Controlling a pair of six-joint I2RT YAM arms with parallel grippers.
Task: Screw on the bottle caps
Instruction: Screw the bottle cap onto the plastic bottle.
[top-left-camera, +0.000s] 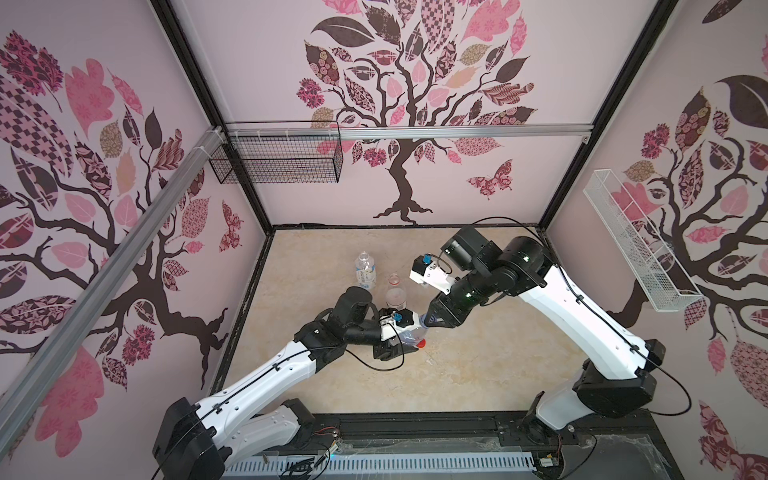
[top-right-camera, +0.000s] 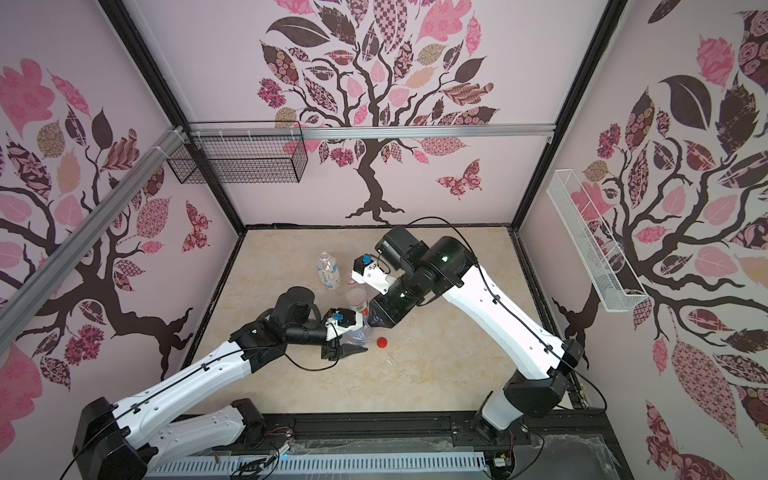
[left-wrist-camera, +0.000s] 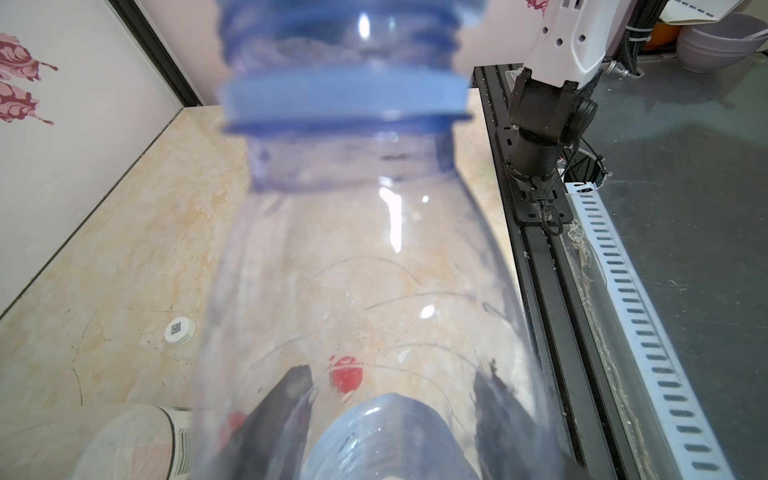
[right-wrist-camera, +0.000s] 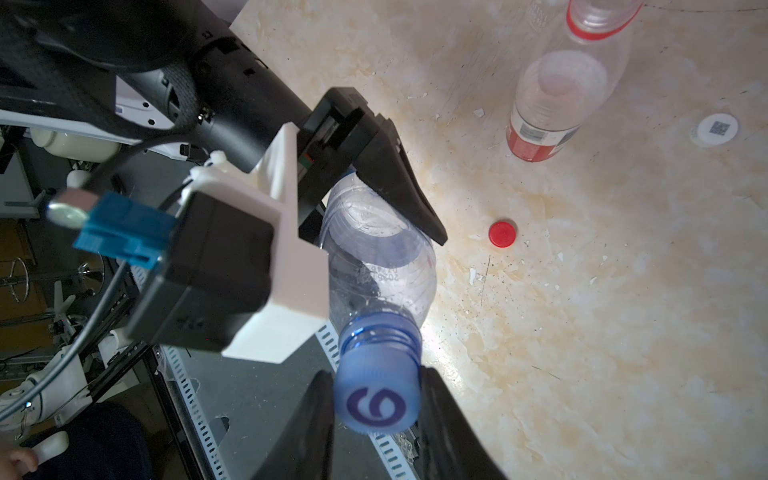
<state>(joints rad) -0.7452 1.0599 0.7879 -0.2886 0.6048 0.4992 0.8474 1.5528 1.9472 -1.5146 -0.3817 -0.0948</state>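
My left gripper is shut on the squat bluish bottle and holds it tilted above the table, one black finger across its body. The blue cap sits on that bottle's neck with threads showing below it, and my right gripper is shut on it. A red cap lies loose on the table near the held bottle. The white cap lies beside the uncapped red-labelled bottle. The taller bottle stands behind.
A black wire basket hangs on the back wall and a white one on the right wall. A black rail runs along the table's front edge by the arm bases. Both arms meet over the table's middle.
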